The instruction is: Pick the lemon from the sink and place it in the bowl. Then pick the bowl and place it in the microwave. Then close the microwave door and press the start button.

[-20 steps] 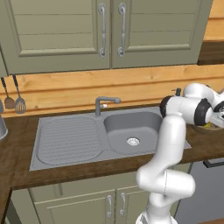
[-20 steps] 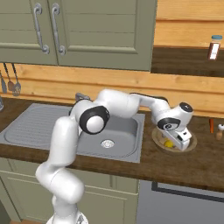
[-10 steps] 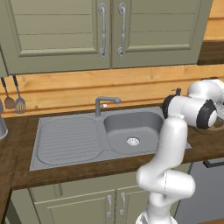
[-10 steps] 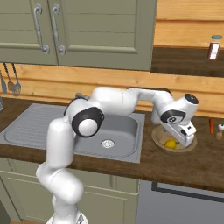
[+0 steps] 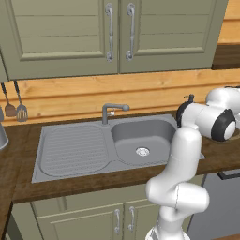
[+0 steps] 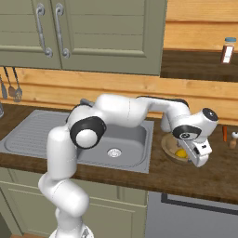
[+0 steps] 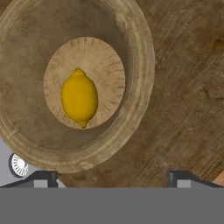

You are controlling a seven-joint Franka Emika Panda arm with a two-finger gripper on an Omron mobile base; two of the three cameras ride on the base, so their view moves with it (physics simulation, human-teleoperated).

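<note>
The yellow lemon [image 7: 79, 97] lies in the middle of the tan wooden bowl [image 7: 140, 87], which stands on the dark wooden counter just right of the grey sink [image 6: 116, 139]. In the right base view the lemon [image 6: 181, 153] shows inside the bowl [image 6: 171, 149], half behind the hand. My gripper [image 7: 111, 179] hangs above the bowl's right edge, open, with its fingertips [image 7: 43, 177] wide apart and nothing between them. From the right base camera the gripper [image 6: 200, 157] points down at the right edge of the bowl. The sink [image 5: 140, 136] basin is bare. The microwave is out of view.
A grey tap [image 5: 112, 111] stands behind the basin and the ribbed draining board [image 5: 72, 150] lies to its left. Utensils [image 5: 16, 105] hang on the wall at far left. Small bottles [image 6: 225, 133] stand on the counter right of the bowl, and another bottle [image 6: 227, 49] on the shelf above.
The jaws have spread wider and the hand has shifted right, off the bowl's centre. The lemon stays lying in the bowl.
</note>
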